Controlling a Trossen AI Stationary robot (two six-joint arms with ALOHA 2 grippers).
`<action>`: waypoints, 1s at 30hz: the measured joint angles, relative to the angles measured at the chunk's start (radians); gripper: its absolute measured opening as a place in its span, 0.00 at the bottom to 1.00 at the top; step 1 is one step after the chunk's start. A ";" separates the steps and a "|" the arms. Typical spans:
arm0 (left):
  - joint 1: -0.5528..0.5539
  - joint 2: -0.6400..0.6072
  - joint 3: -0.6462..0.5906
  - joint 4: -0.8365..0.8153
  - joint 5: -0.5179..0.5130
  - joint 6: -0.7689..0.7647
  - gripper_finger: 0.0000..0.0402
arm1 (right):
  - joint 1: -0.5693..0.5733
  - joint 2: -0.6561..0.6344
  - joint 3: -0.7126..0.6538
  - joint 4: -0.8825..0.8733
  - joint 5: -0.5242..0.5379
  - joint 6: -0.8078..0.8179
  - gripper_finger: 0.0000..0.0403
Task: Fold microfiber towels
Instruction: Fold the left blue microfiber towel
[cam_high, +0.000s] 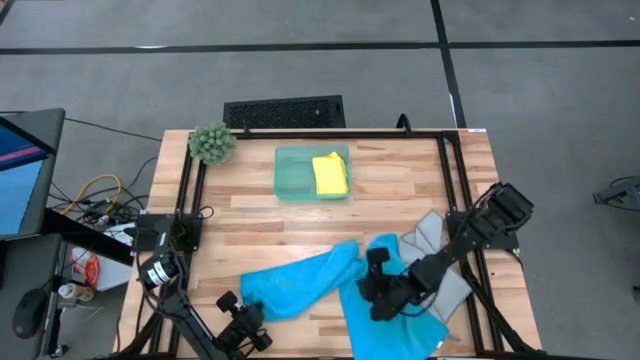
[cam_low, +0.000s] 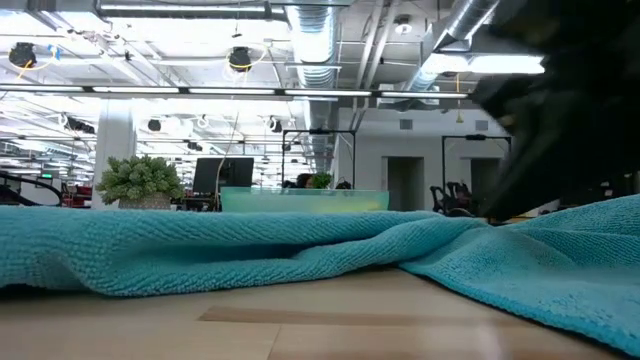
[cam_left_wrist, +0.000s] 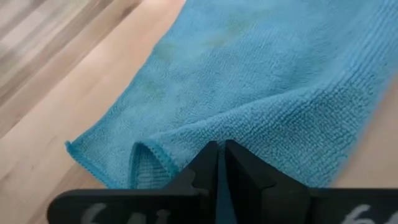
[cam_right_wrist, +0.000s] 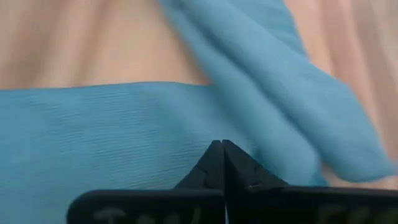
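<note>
Folding barely begun: 2 blue towels (cam_high: 300, 282) crumpled at bench (cam_high: 400, 200) front, grey towel (cam_high: 428, 232) unfolded alongside, yellow towel (cam_high: 330, 173) in tray (cam_high: 290, 175). Left gripper (cam_left_wrist: 221, 163) and right gripper (cam_right_wrist: 222, 163) fingers pressed together over blue cloth.

Bright even overhead light, soft shadows, right wrist view blurred

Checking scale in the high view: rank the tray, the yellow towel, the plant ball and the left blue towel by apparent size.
1. Left blue towel
2. Tray
3. Yellow towel and plant ball: too alike to rank.
</note>
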 joint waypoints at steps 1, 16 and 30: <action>0.002 0.000 -0.004 0.001 0.010 0.006 0.06 | 0.023 0.000 0.008 0.000 0.001 -0.011 0.02; 0.005 0.000 -0.006 0.010 0.041 0.004 0.06 | -0.015 -0.001 0.027 -0.237 0.126 0.201 0.27; 0.005 0.000 -0.006 0.015 0.041 -0.022 0.06 | -0.137 -0.023 -0.041 -0.170 -0.053 0.085 0.63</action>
